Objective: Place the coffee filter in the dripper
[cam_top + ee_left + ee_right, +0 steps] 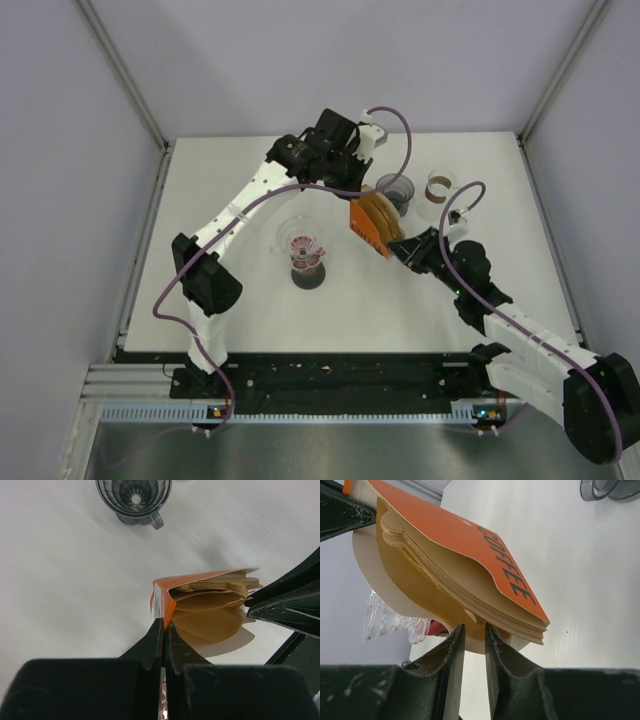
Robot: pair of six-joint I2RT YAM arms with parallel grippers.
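**A:** Where is the filter pack?

**B:** The orange filter pack (372,225) is held up over the table (240,310), just right of centre in the top view, between the two arms. The left gripper (164,625) is clamped tight on its orange corner, at the lower centre of the left wrist view.

**A:** Any writing on it?

**B:** Black lettering (507,577) spelling "COFFEE" runs down the orange flap in the right wrist view. A white label (157,602) sits at the pinched corner, but its print is too small to read.

**A:** And the right gripper?

**B:** The right gripper (475,630) has its jaws a narrow gap apart. Its tips are at the lower edge of the brown filters (420,590) fanned out of the pack. I cannot tell whether they touch a sheet.

**A:** The dripper?

**B:** The grey dripper (395,190) stands on the table just above the pack in the top view. A clear cone on a dark base (305,250) stands to the left of the pack. A glass with a brown band (438,188) is to the right of the dripper.
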